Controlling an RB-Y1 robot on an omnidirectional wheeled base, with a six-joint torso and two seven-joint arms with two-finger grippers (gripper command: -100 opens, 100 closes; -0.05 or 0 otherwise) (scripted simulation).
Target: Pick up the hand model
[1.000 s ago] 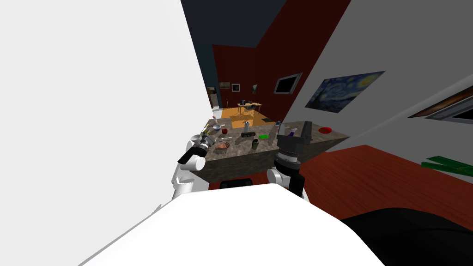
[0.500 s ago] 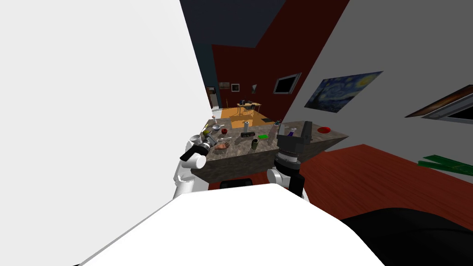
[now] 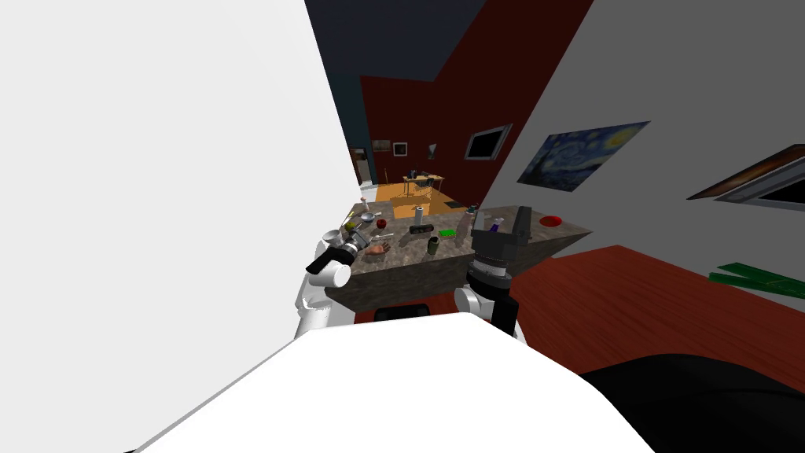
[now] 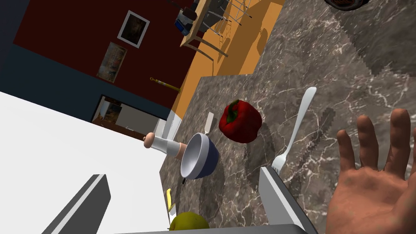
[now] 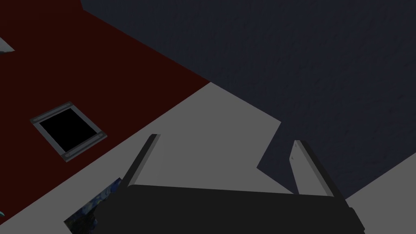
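The hand model (image 4: 373, 183), a brown flesh-toned open hand, lies palm up on the marbled counter (image 4: 365, 61). It sits just outside one finger of my left gripper (image 4: 183, 195), not between the fingers. That gripper is open and holds nothing. In the head view the hand model (image 3: 379, 248) lies near the counter's left end, with my left gripper (image 3: 358, 236) right beside it. My right gripper (image 3: 501, 224) is raised upright over the counter's near edge, and the right wrist view shows this gripper (image 5: 223, 162) open and empty.
Beyond the left gripper lie a red pepper (image 4: 239, 122), a white fork (image 4: 294, 126), a blue bowl (image 4: 199, 156) and a yellow-green fruit (image 4: 189, 222). A white wall (image 3: 157, 197) runs close along the counter's left. Further right stand a dark can (image 3: 433, 245) and a red bowl (image 3: 552, 221).
My left arm has edged slightly forward and right, bringing its gripper closer to the hand model. The right arm has stayed still.
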